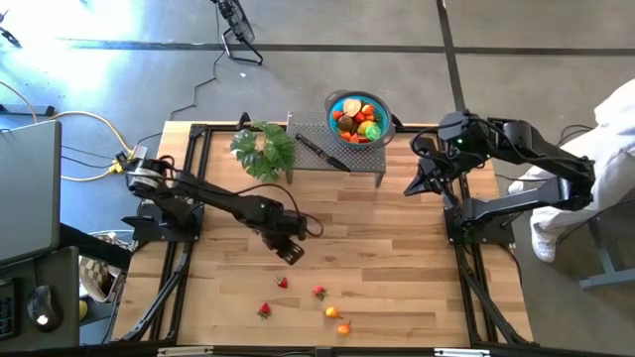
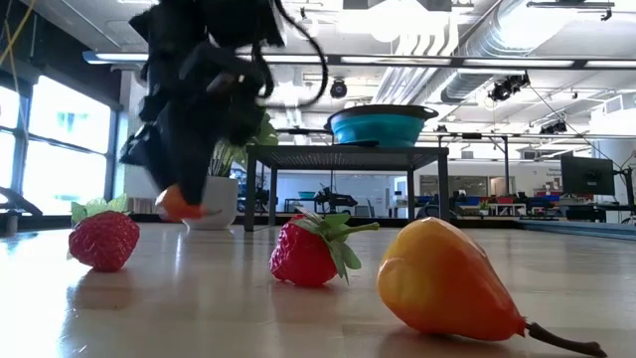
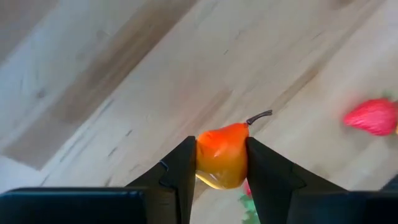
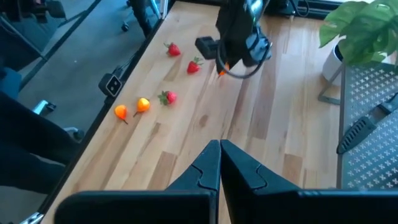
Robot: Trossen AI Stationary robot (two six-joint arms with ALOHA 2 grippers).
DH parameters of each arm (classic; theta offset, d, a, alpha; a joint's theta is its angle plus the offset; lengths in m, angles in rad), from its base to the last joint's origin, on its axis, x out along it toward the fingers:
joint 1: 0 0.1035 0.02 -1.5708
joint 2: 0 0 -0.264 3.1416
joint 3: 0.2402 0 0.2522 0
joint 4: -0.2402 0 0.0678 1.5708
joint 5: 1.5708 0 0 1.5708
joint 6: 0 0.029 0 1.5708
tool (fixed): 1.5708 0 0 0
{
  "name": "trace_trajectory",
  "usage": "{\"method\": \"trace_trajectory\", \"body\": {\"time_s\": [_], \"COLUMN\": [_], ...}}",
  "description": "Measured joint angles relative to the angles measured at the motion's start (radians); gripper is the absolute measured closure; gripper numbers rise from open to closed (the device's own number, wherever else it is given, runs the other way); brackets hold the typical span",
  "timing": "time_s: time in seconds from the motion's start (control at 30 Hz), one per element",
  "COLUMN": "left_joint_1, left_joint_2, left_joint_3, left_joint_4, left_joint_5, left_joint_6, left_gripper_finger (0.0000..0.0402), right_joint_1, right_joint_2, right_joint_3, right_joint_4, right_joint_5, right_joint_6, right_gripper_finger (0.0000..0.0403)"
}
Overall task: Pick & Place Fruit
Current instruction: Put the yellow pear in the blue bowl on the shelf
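Fruit: an orange pear [image 3: 222, 157] is clamped between the left gripper [image 1: 292, 254] fingers, above the table [image 1: 397, 258].

High view: three strawberries [image 1: 283, 283] and two orange fruits [image 1: 332, 313] are scattered nearby; the bowl [image 1: 357, 117] is set on a mesh stand beside a plant [image 1: 264, 149]. Low view: the pear is seen lifted. Right wrist view: the right gripper [image 4: 220, 163] is pressed together, empty.
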Motion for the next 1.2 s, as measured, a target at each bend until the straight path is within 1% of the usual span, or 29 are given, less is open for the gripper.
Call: {"method": "trace_trajectory", "body": {"time_s": [0.33, 0.47, 0.53, 0.77, 0.93, 1.0, 1.1, 1.2], "left_joint_1": [0.0, 0.0, 0.0, 0.001, 0.001, 0.001, 0.006, 0.036], "left_joint_2": [-0.172, -0.235, -0.26, -0.35, -0.399, -0.409, -0.408, -0.402], "left_joint_3": [0.001, 0.0, 0.001, 0.0, 0.011, 0.023, 0.059, 0.1], "left_joint_4": [0.024, 0.076, 0.13, 0.237, 0.293, 0.283, 0.313, 0.318], "left_joint_5": [-0.189, -0.264, -0.298, -0.402, -0.483, -0.538, -0.622, -0.645], "left_joint_6": [0.007, 0.01, 0.018, 0.093, 0.16, 0.191, 0.235, 0.279], "left_gripper_finger": [0.0284, 0.0284, 0.0284, 0.0284, 0.0284, 0.0284, 0.0284, 0.0284], "right_joint_1": [0.0, 0.0, 0.0, 0.0, 0.0, 0.0, 0.0, -0.003], "right_joint_2": [-0.005, -0.005, -0.005, -0.005, -0.005, -0.005, -0.004, -0.004], "right_joint_3": [0.0, 0.0, 0.0, 0.0, 0.0, 0.0, 0.0, 0.0], "right_joint_4": [0.0, 0.001, 0.004, 0.069, 0.111, 0.131, 0.149, 0.159], "right_joint_5": [0.001, 0.001, 0.001, 0.011, 0.104, 0.16, 0.26, 0.375], "right_joint_6": [0.026, 0.026, 0.026, 0.026, 0.035, 0.059, 0.077, 0.076], "right_gripper_finger": [0.0399, 0.04, 0.0399, 0.0399, 0.04, 0.04, 0.04, 0.04]}}
